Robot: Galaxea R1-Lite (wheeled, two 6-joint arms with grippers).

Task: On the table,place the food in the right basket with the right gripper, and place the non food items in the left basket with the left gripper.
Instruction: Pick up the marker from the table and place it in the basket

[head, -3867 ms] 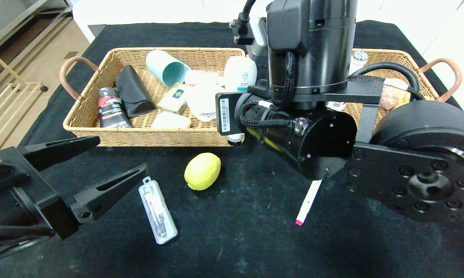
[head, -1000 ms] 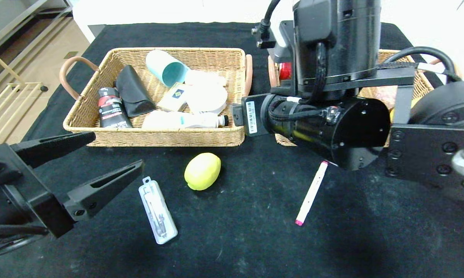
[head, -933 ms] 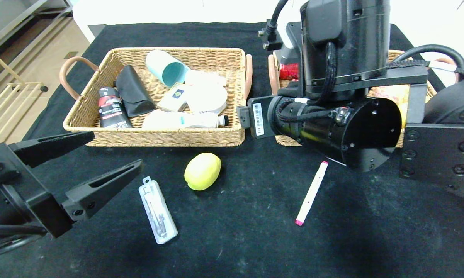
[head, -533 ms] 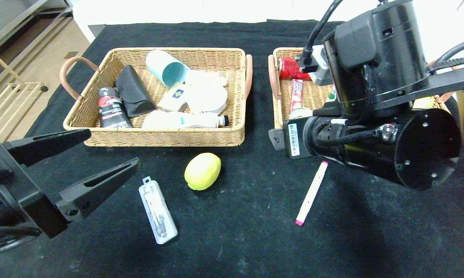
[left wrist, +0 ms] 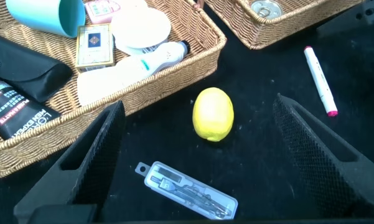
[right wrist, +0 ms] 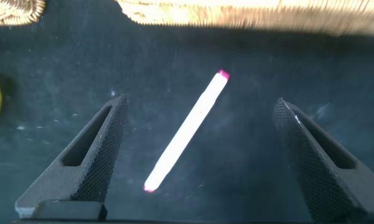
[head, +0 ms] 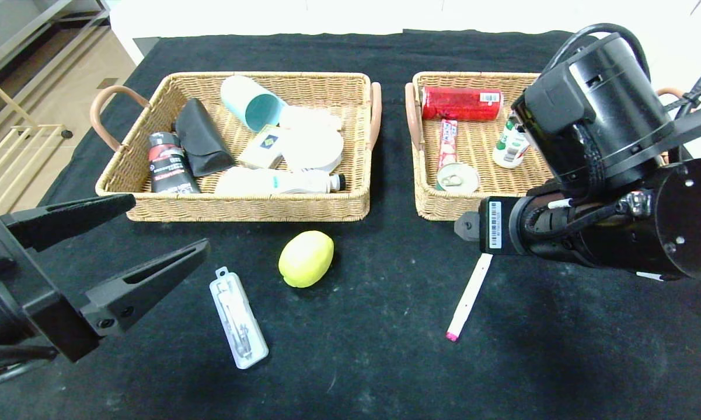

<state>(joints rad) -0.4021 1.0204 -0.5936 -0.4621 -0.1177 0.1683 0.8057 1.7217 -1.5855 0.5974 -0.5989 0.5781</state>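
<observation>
A yellow lemon [head: 306, 258] lies on the black table [head: 350, 373] in front of the left basket [head: 239, 207]. A clear slim case [head: 238, 318] lies to its left and a white marker with pink ends [head: 470, 290] to its right. My left gripper [head: 170, 223] hovers open at the near left, with the lemon [left wrist: 213, 114] and case [left wrist: 187, 191] seen between its fingers. My right gripper [right wrist: 199, 102] stands open above the marker [right wrist: 187, 129]; in the head view its arm [head: 589, 192] hides the fingers. In the right basket [head: 443, 210] are a milk bottle [head: 511, 144] and a tin [head: 457, 177]. The white bottle [head: 274, 181] lies in the left basket.
The left basket also holds a teal cup [head: 251, 102], a black pouch [head: 201, 137], a dark tube [head: 169, 163] and a small box [head: 264, 147]. The right basket also holds a red can [head: 461, 103] and a snack stick [head: 447, 143]. A shelf frame [head: 11, 140] stands off the table's left.
My right arm has swung right and toward the front, from between the baskets to above the marker, uncovering the right basket. My left gripper has barely moved.
</observation>
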